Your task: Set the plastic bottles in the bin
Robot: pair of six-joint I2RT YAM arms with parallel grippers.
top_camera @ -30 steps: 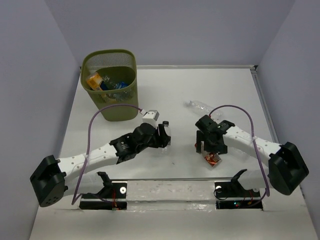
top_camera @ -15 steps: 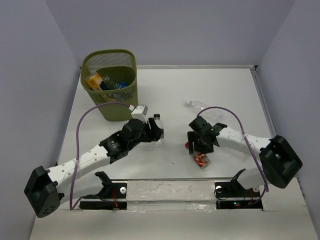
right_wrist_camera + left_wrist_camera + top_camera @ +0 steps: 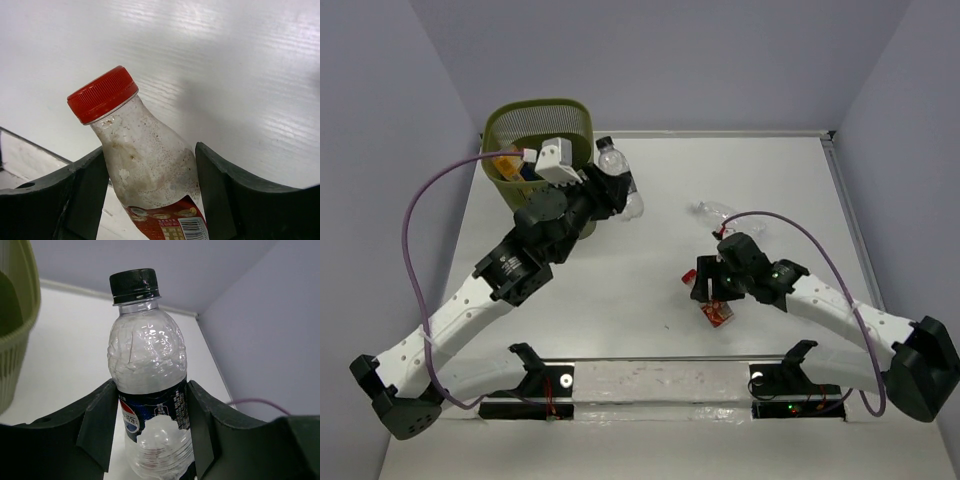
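Note:
My left gripper [image 3: 617, 190] is shut on a clear bottle with a black cap and dark blue label [image 3: 147, 365], held upright in the air just right of the olive-green bin [image 3: 582, 112]. The bin's rim shows at the left edge of the left wrist view [image 3: 17, 335]. My right gripper [image 3: 713, 292] is shut on a red-capped, red-labelled bottle [image 3: 145, 165], low over the table near the front [image 3: 717, 314]. A clear crinkled bottle [image 3: 718, 211] lies on the table behind the right arm.
The bin holds an orange carton [image 3: 508, 164] and bottles, mostly hidden by my left arm. A raised rail [image 3: 720, 133] edges the table's far side, and walls stand close behind and to the right.
My left arm has lifted the black-capped bottle from the table's middle up and back to beside the bin's rim. My right gripper has shifted left with the red-capped bottle.

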